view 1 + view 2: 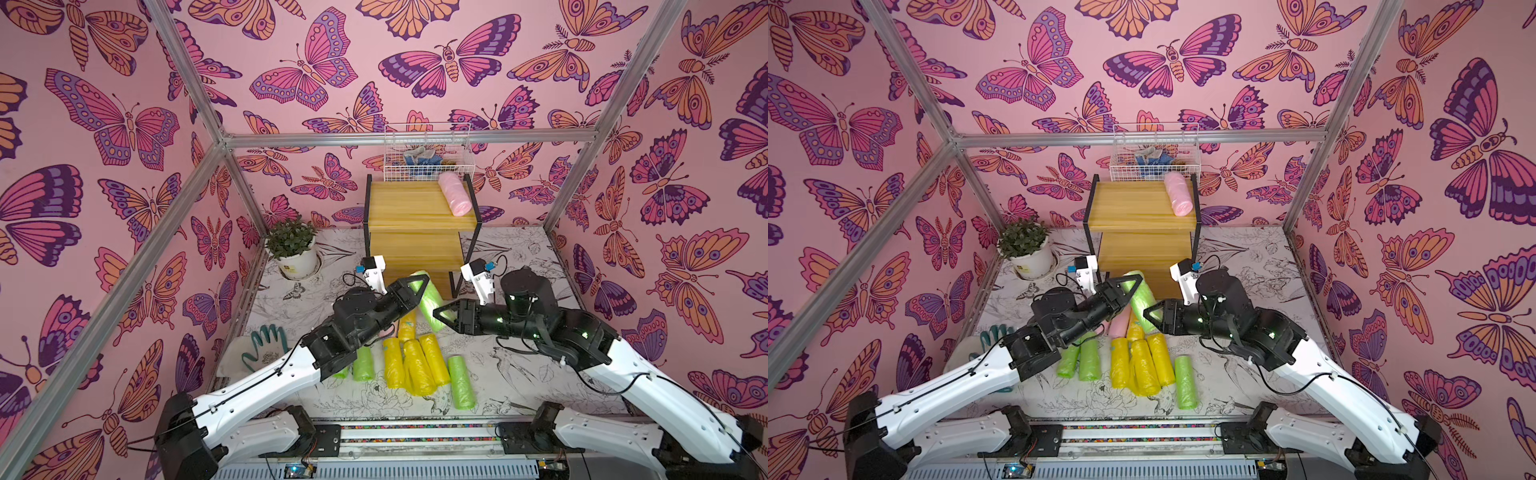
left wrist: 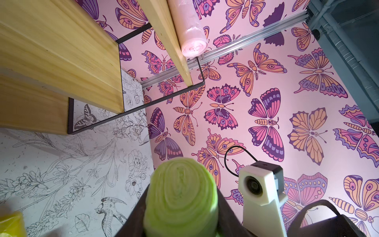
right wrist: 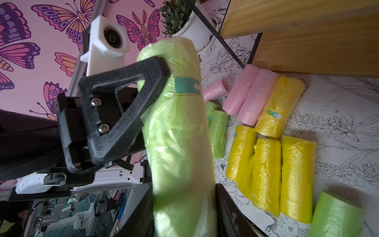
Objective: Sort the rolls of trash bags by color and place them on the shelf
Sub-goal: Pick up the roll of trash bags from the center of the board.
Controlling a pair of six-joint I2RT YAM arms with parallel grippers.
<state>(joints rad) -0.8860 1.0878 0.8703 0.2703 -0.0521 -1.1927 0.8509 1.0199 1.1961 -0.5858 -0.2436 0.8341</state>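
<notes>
Left end effector (image 1: pixel 422 286): clamped across the upper end of one lime green roll (image 1: pixel 430 302). The roll is held clear of the table (image 1: pixel 519 374), tilted, just in front of the lowest board of the shelf (image 1: pixel 415 203).

Right end effector (image 1: pixel 440 316): positioned at the lower end of the same roll. In the right wrist view, its fingers (image 3: pixel 229 209) lie on both sides of the plastic, not yet closed on it.

Shelf contents: one pink roll (image 1: pixel 455 193) lies on the top tier at its right edge, with its front end slightly short of the board's front edge. The visible parts of the two lower tiers carry nothing.

Table contents, in front of the shelf:
- Four yellow rolls (image 3: pixel 266 176), touching one another in a cluster.
- Three pink rolls (image 3: pixel 250 94), side by side between the yellow cluster and the shelf base.
- Two green rolls (image 1: pixel 1090 361) beside the left arm, partly covered by it.
- One green roll (image 1: pixel 461 382) just right of the yellow cluster.

Other items: potted plant (image 1: pixel 291 249) at the far left corner, white wire basket (image 1: pixel 428 153) behind the shelf, teal glove (image 1: pixel 266 345) at the left table edge
</notes>
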